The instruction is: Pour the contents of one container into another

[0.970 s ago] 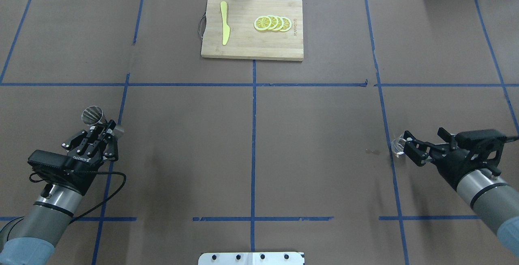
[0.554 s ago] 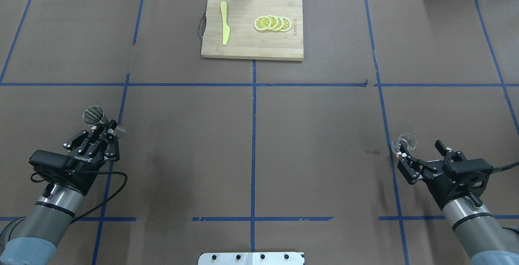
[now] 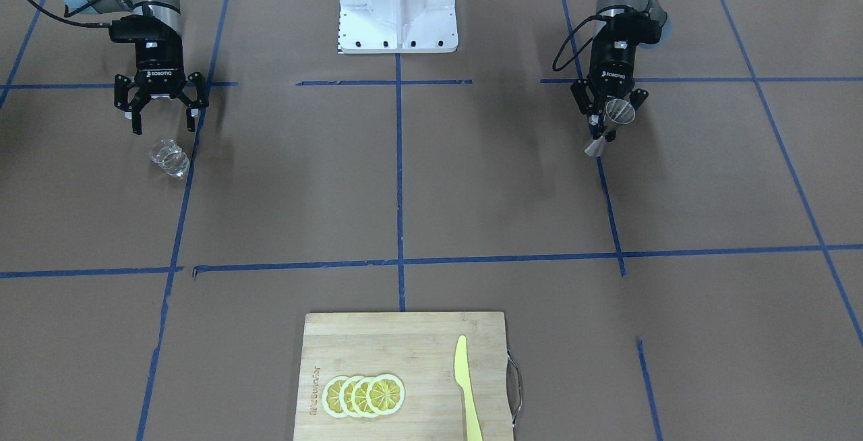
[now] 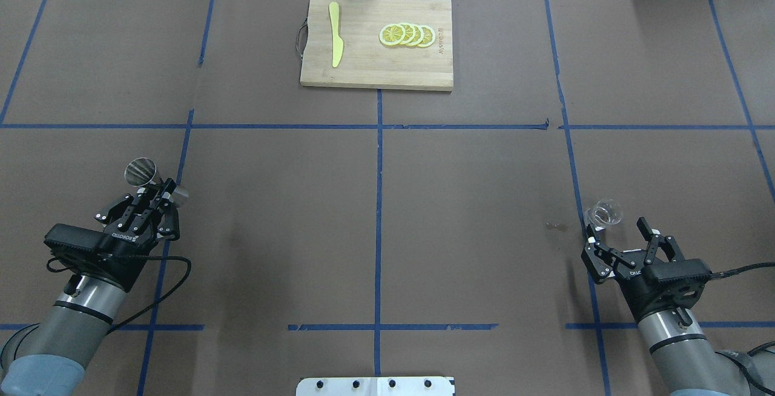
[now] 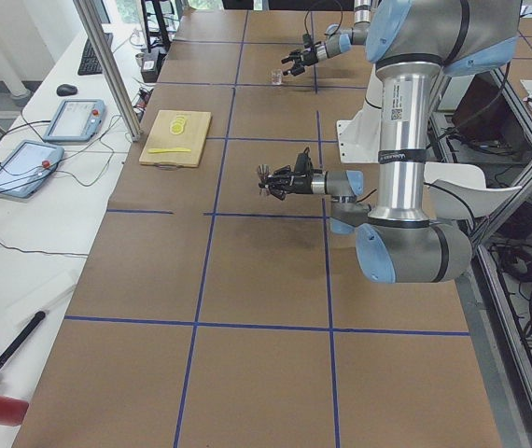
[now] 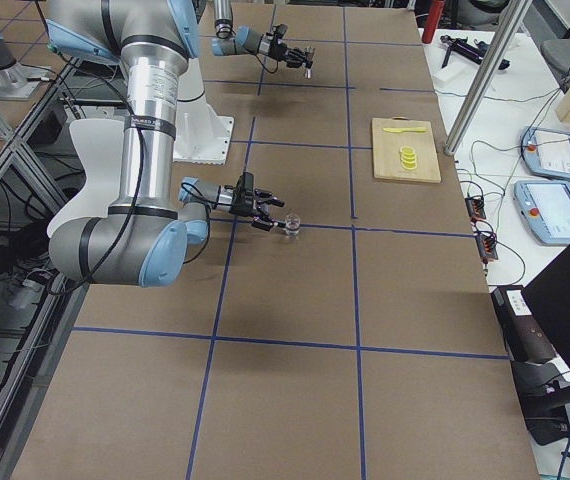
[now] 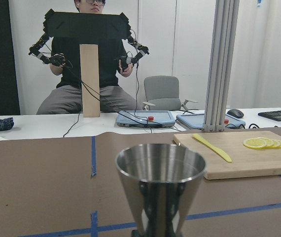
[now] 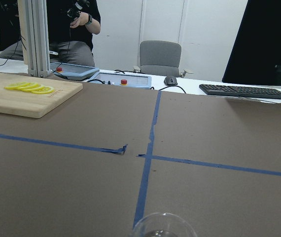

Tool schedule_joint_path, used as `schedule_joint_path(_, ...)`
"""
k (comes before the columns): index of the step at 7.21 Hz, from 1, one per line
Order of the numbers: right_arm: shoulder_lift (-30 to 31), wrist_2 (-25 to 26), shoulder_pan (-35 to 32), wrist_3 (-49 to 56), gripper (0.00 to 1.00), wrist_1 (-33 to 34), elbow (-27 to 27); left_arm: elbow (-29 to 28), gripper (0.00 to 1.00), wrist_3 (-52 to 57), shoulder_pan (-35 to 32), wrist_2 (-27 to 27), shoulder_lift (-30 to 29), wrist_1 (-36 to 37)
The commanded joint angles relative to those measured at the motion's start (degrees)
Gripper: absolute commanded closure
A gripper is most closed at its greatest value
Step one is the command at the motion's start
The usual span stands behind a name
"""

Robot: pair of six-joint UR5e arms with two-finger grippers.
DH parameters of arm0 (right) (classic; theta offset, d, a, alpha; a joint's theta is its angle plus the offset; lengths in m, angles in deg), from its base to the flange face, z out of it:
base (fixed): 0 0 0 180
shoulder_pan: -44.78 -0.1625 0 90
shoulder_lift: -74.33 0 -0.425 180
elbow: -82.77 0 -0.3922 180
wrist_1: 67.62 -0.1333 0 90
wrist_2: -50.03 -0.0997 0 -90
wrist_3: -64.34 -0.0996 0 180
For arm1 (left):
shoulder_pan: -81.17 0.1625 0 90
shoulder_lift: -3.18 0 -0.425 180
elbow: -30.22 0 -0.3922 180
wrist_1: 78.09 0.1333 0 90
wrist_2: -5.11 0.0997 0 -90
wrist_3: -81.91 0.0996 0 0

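Overhead exterior: glass cup (image 4: 604,213) upright just ahead of spread right end effector (image 4: 617,235); well apart, left end effector (image 4: 158,191) pinching metal jigger (image 4: 139,171).

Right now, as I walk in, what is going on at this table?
The left gripper is closed on the metal jigger at its waist and holds it above the table. The right gripper is open just behind the glass cup, which stands on the table untouched. The two containers are far apart, so no pouring is under way. The cutting board with lemon slices lies at the far side.
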Motion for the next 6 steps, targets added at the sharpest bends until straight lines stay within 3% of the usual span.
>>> schedule_joint_path(1,-2.2,0.1,0.0,-1.0,0.07,-0.2,-3.2,0.2,1.0,0.0,0.0,0.0,0.0,0.0)
schedule_joint_path(6,-3.8,-1.3,-0.2,-0.9,0.06,-0.2,-4.5,0.3,1.0,0.0,0.0,0.0,0.0,0.0)
